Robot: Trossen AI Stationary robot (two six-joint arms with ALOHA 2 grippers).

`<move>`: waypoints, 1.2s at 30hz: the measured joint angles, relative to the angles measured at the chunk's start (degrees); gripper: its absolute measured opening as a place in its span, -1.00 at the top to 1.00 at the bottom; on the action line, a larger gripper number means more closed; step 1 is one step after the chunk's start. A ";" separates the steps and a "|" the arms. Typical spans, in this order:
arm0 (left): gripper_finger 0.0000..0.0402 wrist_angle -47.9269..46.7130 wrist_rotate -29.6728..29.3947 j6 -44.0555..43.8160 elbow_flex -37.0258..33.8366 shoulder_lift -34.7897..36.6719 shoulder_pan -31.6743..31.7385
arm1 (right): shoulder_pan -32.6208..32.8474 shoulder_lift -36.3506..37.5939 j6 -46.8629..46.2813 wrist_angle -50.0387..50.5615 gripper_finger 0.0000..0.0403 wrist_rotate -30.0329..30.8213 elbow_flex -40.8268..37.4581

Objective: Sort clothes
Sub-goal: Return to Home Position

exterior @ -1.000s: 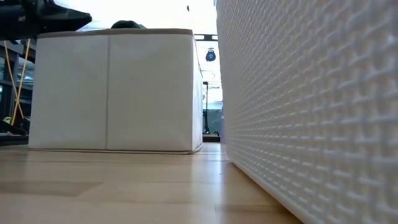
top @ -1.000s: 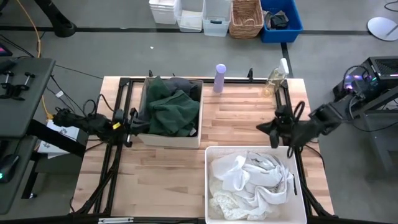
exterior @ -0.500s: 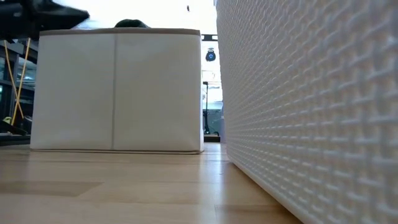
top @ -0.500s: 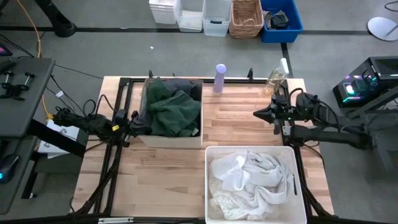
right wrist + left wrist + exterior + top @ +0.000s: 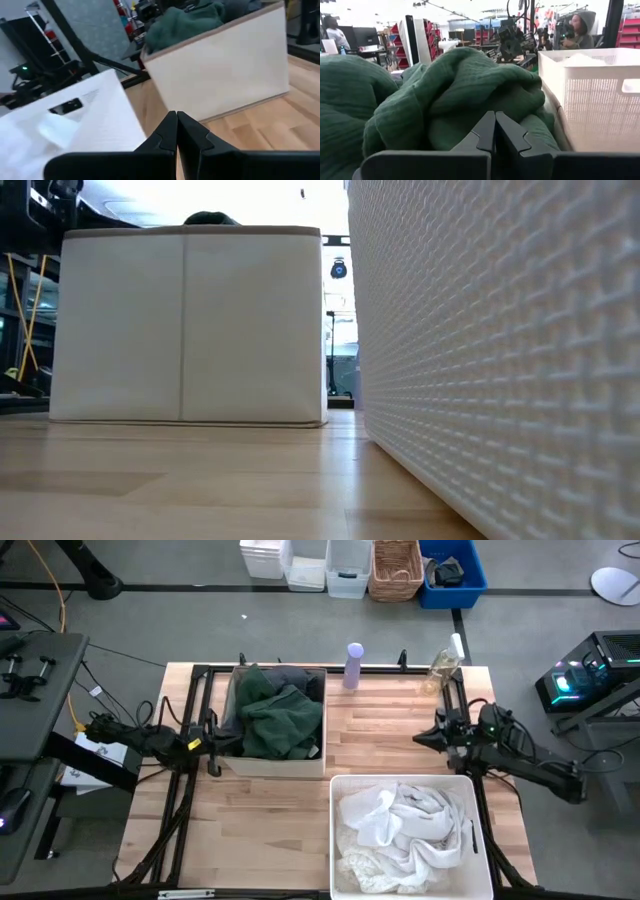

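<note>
Dark green top [image 5: 280, 720] is sitting piled in the fabric bin [image 5: 272, 766] at the far left of the counter [image 5: 380, 730]. The white pieces [image 5: 400, 825] are lying heaped in the white plastic bin [image 5: 334, 840], near right. Nothing is lying loose on the wood. My right fingers [image 5: 164, 136], pressed together and empty, are lowering just behind the white bin's far corner. My left fingers [image 5: 483, 134], also closed and empty, are waiting beside the fabric bin's left wall. I'm reading this as sorting done, just homing.
</note>
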State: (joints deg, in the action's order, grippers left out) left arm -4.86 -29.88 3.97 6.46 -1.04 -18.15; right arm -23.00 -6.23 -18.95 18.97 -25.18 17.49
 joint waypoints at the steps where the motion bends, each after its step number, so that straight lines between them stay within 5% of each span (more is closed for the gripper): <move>1: 1.00 -0.20 -0.01 -0.38 -0.01 0.00 0.00 | 0.00 0.52 0.01 -0.73 1.00 0.45 -1.18; 11: 1.00 9.20 0.10 1.16 -0.53 -0.12 0.02 | 0.00 1.81 -6.61 -27.81 1.00 6.33 -16.86; 18: 1.00 8.24 0.16 0.62 -0.49 -0.13 0.02 | 2.16 1.30 -10.76 -34.48 1.00 14.21 -16.93; 26: 1.00 7.55 0.16 0.71 -0.42 -0.09 0.02 | 9.42 -0.96 -23.41 -20.21 1.00 20.18 -16.82; 36: 1.00 7.36 0.15 0.76 -0.40 -0.09 0.00 | 11.04 -5.49 -21.27 -18.94 1.00 21.13 -16.52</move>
State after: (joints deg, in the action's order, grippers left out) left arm 2.50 -29.73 4.73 6.06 -1.13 -18.15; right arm -11.97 -11.71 -40.22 0.03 -4.05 0.97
